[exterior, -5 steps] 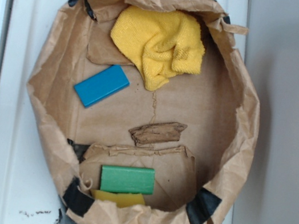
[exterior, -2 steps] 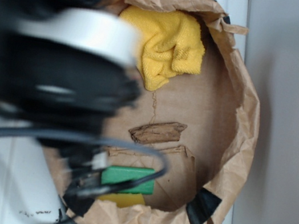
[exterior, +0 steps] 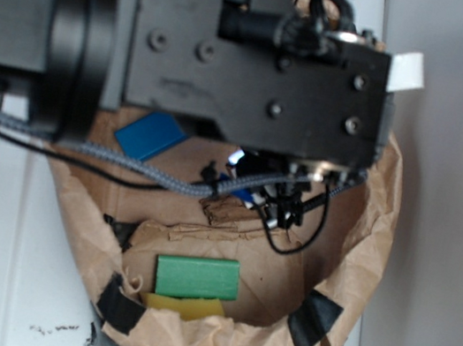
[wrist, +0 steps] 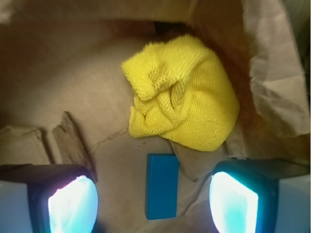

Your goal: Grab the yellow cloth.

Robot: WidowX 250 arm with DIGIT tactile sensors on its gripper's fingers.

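One crumpled brown paper bag (exterior: pixel 370 251) lined with cardboard holds everything. Inside it lies one nubby, folded yellow terry cloth (wrist: pixel 187 104), one flat blue block (wrist: pixel 162 186) just beside the cloth, one green block (exterior: pixel 197 277) and one thin yellow block (exterior: pixel 185 307). The pincer (wrist: pixel 153 199) hangs open above the bag's middle.

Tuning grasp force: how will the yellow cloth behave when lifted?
Yellow cloth looks soft, bunched in folds, so it will probably drape and sag. Nubby terry weave likely grips well. Seems light; a pinched fold may unfurl.

white table (exterior: pixel 13 242) | brown paper bag (exterior: pixel 361 250) resting on it
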